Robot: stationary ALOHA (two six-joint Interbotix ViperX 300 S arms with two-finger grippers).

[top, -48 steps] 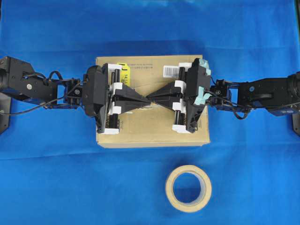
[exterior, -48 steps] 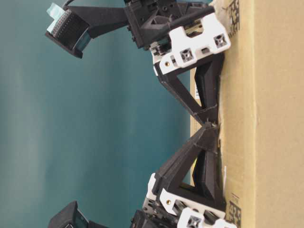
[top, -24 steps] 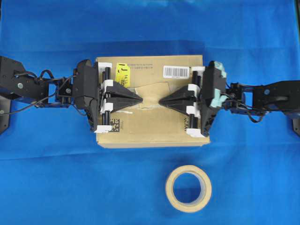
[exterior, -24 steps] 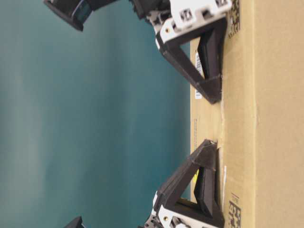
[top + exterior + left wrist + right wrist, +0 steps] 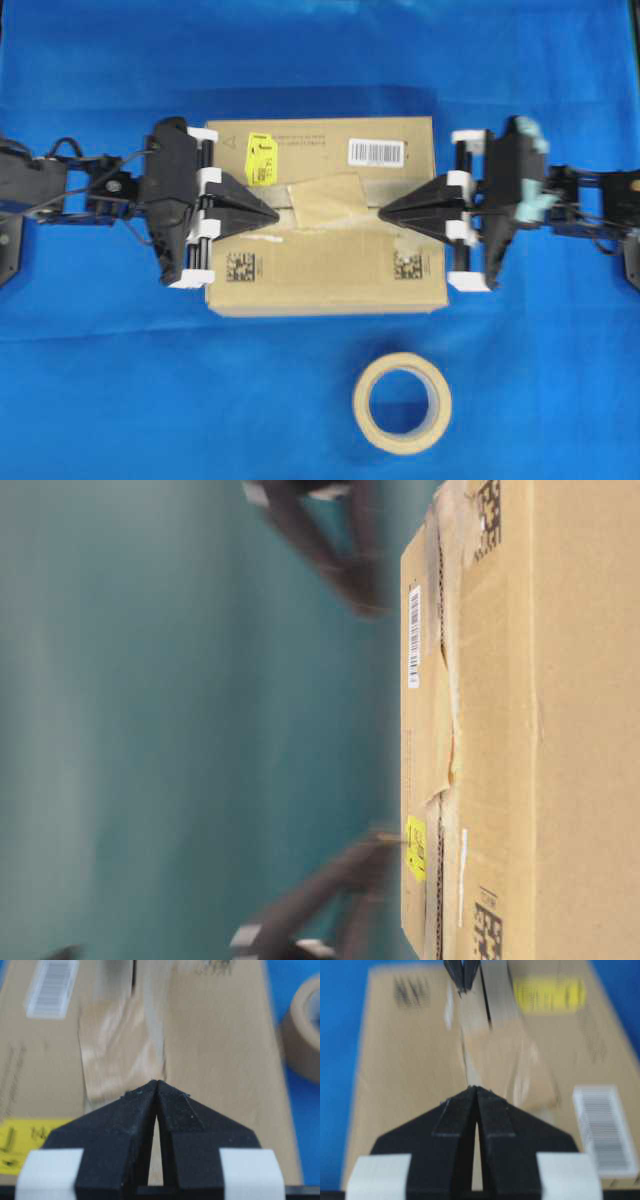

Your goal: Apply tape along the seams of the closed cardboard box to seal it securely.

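Showing yellow sticker, barcode label on cardboard box, print unreadable; both hands closed, empty.

Shown: one cardboard box, one tape, one tape roll, two matrix codes, two claws.
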